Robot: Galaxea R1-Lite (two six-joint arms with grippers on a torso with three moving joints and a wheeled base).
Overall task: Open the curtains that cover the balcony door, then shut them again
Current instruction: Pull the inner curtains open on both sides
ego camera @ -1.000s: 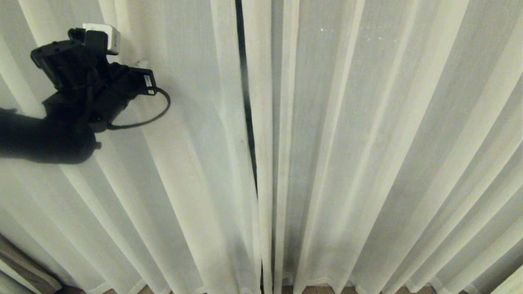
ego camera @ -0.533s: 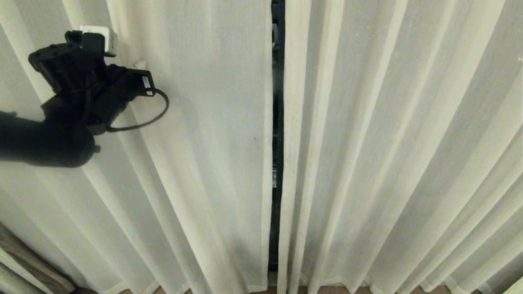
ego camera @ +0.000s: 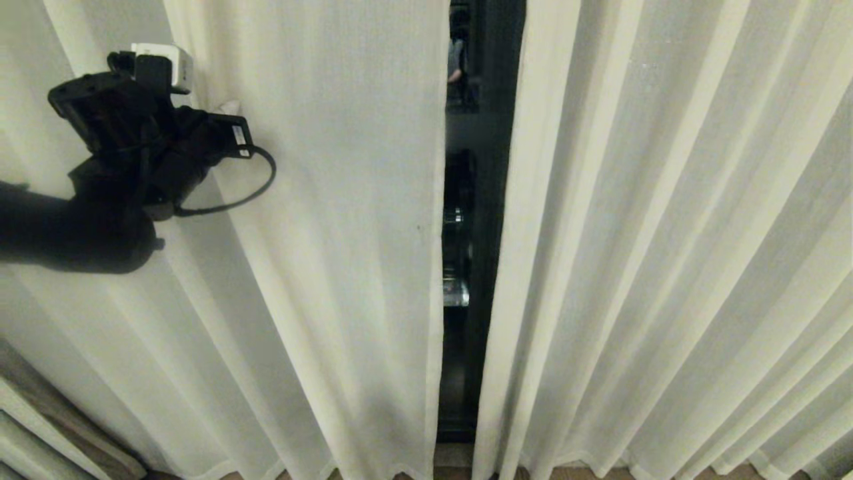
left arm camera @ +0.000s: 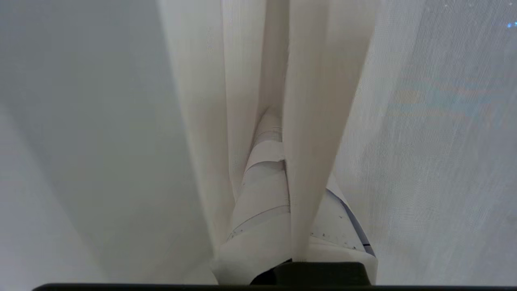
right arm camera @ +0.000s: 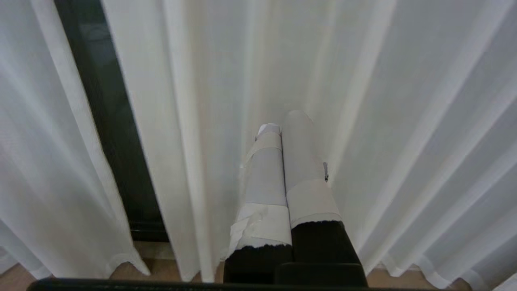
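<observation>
Wood floor [right arm camera: 133,268] at bottom edge — dim, warm indoor light.

A home room, by the look: floor-length cream curtains [ego camera: 333,233] hang over a dark-framed glass balcony door [ego camera: 476,233] above wood flooring [right arm camera: 133,270].

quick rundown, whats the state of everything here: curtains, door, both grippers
curtains: parted down the middle, a narrow gap open, hems hanging near the floor
balcony door: dark strip of glass and frame showing through the gap, rest covered
left gripper: shut on a pleat of the left curtain panel
right gripper: fingers shut, holding nothing, pointing at the right panel
</observation>
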